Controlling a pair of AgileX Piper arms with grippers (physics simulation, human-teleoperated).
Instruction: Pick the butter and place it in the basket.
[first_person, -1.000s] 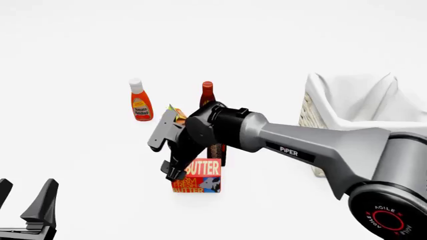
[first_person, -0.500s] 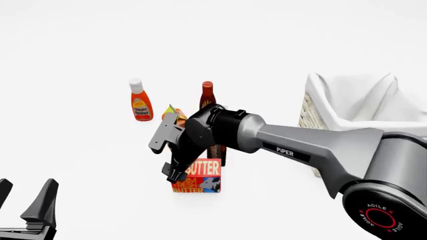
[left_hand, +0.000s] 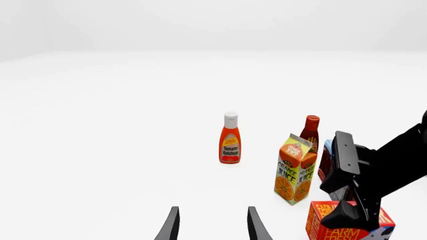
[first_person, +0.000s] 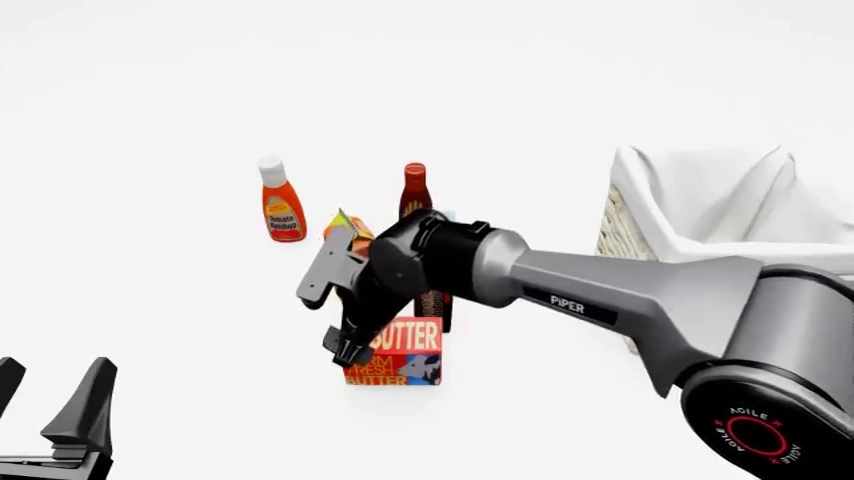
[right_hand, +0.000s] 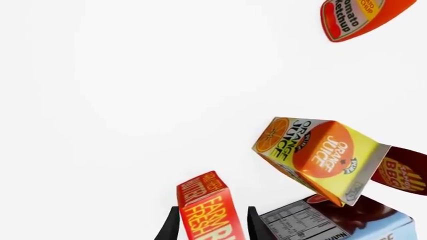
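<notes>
The butter (first_person: 396, 352), a red-and-orange carton, stands upright on the table in the front view. My right gripper (first_person: 358, 343) reaches down over its left end. In the right wrist view the butter (right_hand: 208, 209) sits between the two dark fingers of my right gripper (right_hand: 210, 231), with a gap on each side, so the jaws are open around it. The basket (first_person: 617, 228), pale wicker with a white liner, stands at the right edge. My left gripper (first_person: 51, 420) rests open and holds nothing at the lower left, far from the butter (left_hand: 347, 225).
Just behind the butter stand an orange juice carton (first_person: 350, 232) and a dark pudding box (first_person: 435, 300). Farther back are a ketchup bottle (first_person: 280, 205) and a BBQ sauce bottle (first_person: 415, 190). In the right wrist view the dark pudding box lies close beside the fingers.
The right forearm has crept slightly left. Its gripper stays at the butter, which has not moved. The left arm is still.
</notes>
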